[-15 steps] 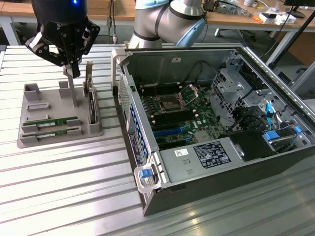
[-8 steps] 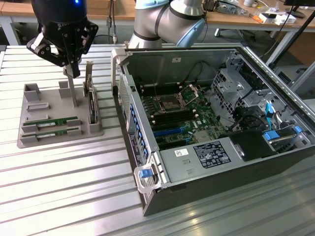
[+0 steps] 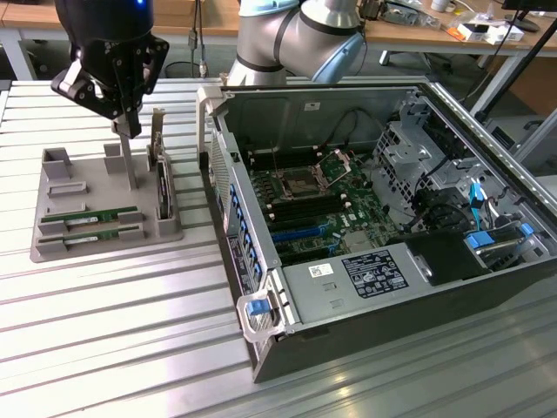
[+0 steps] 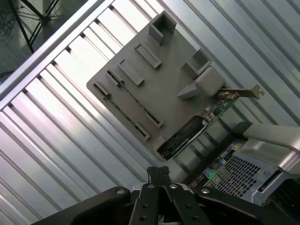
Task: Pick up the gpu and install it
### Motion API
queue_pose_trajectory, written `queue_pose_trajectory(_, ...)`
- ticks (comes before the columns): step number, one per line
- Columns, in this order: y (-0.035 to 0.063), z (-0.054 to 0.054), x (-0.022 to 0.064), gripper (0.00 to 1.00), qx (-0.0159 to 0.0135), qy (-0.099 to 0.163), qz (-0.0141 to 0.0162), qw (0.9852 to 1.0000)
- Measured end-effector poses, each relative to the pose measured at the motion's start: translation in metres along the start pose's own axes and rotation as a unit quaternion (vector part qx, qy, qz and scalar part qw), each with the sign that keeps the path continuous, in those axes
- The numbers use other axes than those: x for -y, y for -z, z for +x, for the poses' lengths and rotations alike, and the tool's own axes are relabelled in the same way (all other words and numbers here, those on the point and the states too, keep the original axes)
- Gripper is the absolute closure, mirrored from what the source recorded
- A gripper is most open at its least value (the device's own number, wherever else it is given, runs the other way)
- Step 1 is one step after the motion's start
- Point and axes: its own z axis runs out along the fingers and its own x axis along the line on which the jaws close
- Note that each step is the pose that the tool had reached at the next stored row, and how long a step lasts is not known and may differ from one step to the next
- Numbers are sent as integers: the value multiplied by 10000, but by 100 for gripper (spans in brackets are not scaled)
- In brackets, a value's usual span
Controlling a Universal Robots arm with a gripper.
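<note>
- We see the jaws closed on nothing, hanging above the grey holder [image 3: 52,248] on the desk [image 3: 130,331].
- The ram stick [image 3: 103,214] stands on edge in a holder slot, with a second green stick [image 3: 94,232] just beside it.
- The open computer case [image 3: 348,322] stands to the exterior view's right.

Grey holder tray [image 3: 91,198], exterior view's left, upright dark card [image 3: 162,193] in it; open computer case [image 3: 392,335] right; slatted table [image 3: 113,340] beneath.

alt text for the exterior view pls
A shut black gripper hangs above a grey tray holding two green sticks on edge and an upright dark card. On the exterior view's right, an open computer case shows its motherboard.
</note>
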Motion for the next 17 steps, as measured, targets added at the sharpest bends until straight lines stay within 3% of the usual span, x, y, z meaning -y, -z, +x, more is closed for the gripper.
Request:
queue_pose_trajectory(11, 0, 0, 1, 90, -19, 429, -10, 9991)
queue_pose_trajectory(17, 0, 0, 0, 90, -33, 729, -18, 9973)
